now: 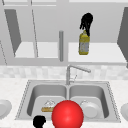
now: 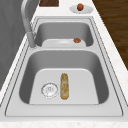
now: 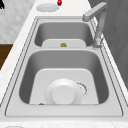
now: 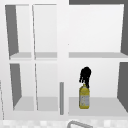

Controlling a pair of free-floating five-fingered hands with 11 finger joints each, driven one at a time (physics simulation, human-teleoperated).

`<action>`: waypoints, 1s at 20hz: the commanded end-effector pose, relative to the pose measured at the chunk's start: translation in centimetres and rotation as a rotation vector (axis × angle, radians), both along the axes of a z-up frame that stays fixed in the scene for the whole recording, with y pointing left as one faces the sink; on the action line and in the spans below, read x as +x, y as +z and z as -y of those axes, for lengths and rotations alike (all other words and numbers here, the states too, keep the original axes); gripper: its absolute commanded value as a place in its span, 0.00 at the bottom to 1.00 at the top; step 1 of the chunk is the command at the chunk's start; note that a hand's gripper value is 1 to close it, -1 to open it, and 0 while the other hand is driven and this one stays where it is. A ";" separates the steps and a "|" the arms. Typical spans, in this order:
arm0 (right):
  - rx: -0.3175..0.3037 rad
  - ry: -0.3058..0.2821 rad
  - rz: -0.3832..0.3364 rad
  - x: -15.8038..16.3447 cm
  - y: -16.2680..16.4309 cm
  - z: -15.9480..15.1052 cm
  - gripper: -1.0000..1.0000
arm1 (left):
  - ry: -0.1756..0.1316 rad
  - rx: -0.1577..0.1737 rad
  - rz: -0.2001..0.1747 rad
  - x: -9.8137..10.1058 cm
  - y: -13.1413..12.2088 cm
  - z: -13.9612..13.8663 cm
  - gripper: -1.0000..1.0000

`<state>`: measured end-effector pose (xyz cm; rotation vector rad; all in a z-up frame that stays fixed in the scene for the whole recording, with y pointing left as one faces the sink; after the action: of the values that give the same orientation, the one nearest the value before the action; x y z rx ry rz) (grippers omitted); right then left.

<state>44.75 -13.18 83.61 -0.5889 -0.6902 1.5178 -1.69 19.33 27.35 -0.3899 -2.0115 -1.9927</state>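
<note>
My right hand (image 1: 86,20) hangs inside the open wall cabinet, its fingers hanging down, still open, by the top of a yellow bottle (image 1: 84,45). The bottle stands upright on the lower right shelf (image 1: 107,53). The upper view has the same right hand (image 4: 85,74) by the same bottle (image 4: 84,99). My left hand (image 1: 39,121) floats low at the front left, before the left basin's rim and beside a big red ball (image 1: 67,114). In the right side view a bit of black hand (image 3: 1,4) sits at the top left corner.
A bread roll (image 2: 64,85) lies in the left basin beside its drain (image 2: 49,89). A white plate (image 3: 63,92) fills the right basin, with a small reddish piece (image 2: 77,40) at its edge. The faucet (image 1: 75,68) points right. A plate (image 1: 3,108) sits on the left counter and another plate (image 2: 87,10) on the right.
</note>
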 end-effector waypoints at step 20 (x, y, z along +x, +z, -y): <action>-0.001 0.021 -0.013 6.3 -3.3 -0.4 0.00 | 0.000 0.000 0.000 0.0 0.0 0.0 0.50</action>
<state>50.59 -12.82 80.66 -0.5853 -0.6877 1.5191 -1.69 19.33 27.35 -0.3899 -2.0115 -1.9927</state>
